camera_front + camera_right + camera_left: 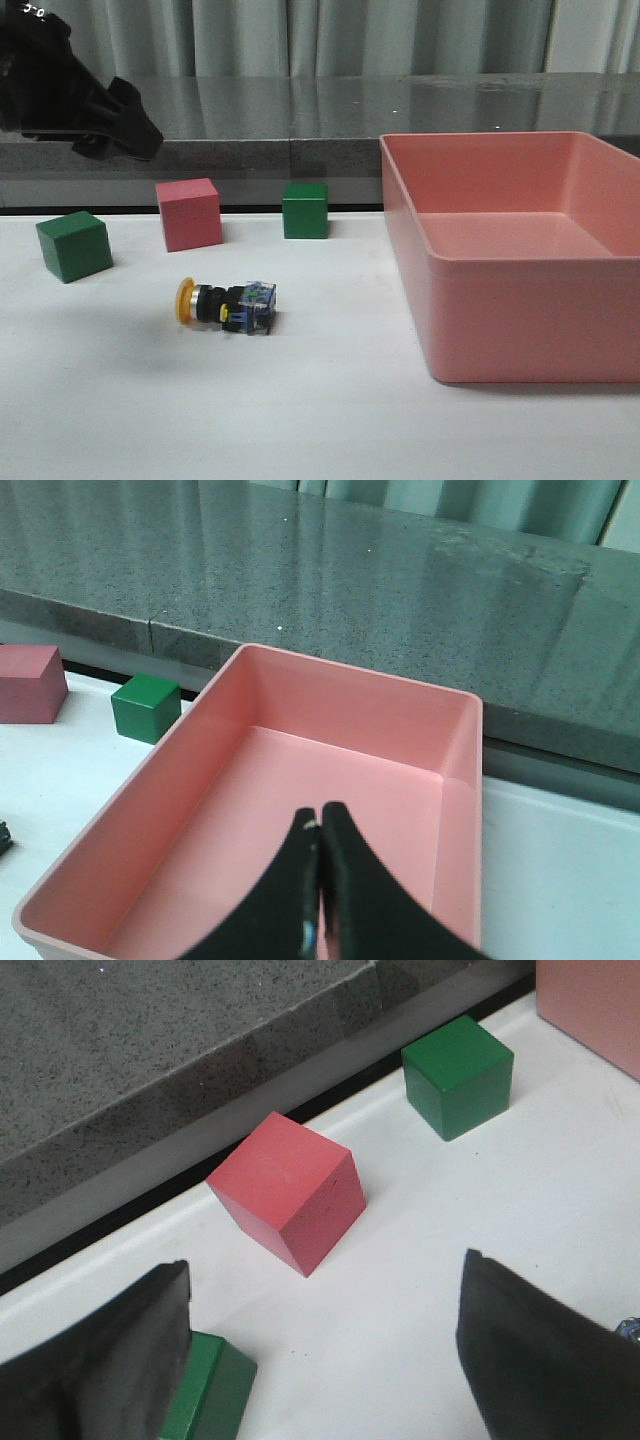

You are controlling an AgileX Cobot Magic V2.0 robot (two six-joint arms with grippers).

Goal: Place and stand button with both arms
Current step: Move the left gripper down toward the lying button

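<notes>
While the button (227, 304) lies sideways, left gripper (325, 1345) spread wide, right gripper (320, 880) pinched together (over bin (455, 780)).

1. A robotics test lab: a bare white tabletop (330, 420) carries coloured practice cubes and a pink plastic bin (520, 330)
2. Behind runs a grey speckled stone ledge (350, 110) under pale curtains (300, 35)

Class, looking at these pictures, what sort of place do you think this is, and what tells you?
Probably a robotics lab bench: coloured test cubes like the pink cube, a pink bin and a button on a plain white table.
</notes>
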